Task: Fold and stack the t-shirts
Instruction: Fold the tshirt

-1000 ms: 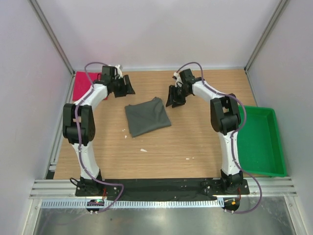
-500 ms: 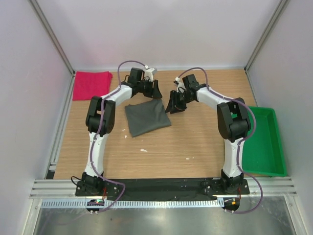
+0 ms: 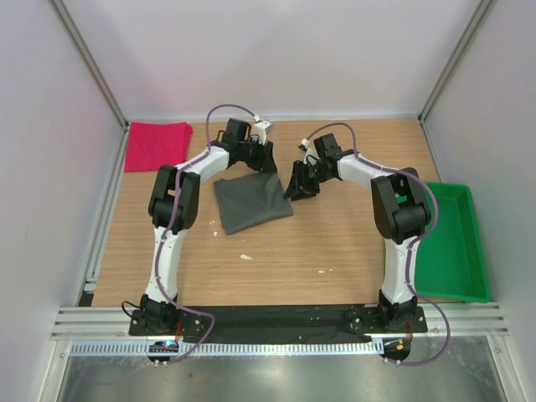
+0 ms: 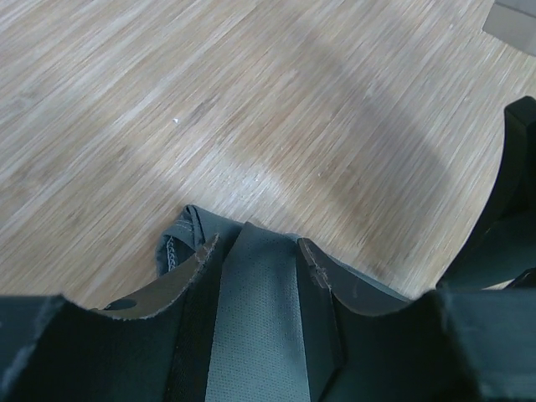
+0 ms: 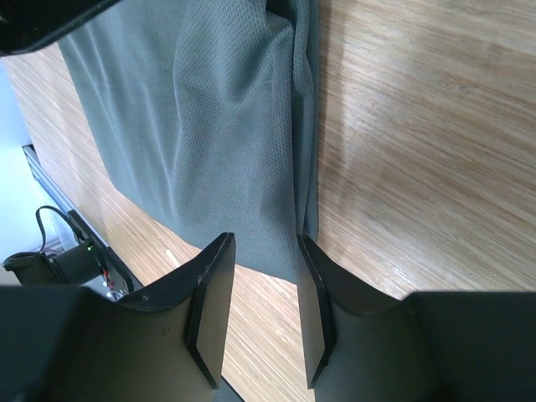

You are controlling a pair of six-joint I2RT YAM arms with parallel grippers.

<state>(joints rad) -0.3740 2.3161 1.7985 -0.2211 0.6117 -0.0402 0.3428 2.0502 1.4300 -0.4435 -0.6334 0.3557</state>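
From the top camera, both sets of fingers were too small and dark to show how far apart they stood, and the arms covered part of the far edge of the grey t-shirt [image 3: 253, 203], which lay folded near the middle of the table [image 3: 335, 243]. The left gripper [image 3: 258, 161] sat over the shirt's far edge and the right gripper [image 3: 295, 186] just beside its right edge. The red t-shirt [image 3: 157, 146] lay folded in the far left corner, well apart from both grippers, and the green tray [image 3: 452, 243] sat off the table's right edge. In the left wrist view the gripper body cut off the lower frame, hiding most of the grey cloth. Only one corner of it showed, reaching up between the two spread fingers [image 4: 167, 289]. The cloth filled the gap between them, but whether either finger pressed on it could not be told. A dark shape stood at the right border, too cropped to identify. In the right wrist view the shirt ran out of frame at the top. Its rumpled side edge came down between the fingers [image 5: 213, 293], which stood apart, straddling that edge without pinching it. Whether their tips touched the cloth or the wood was unclear.
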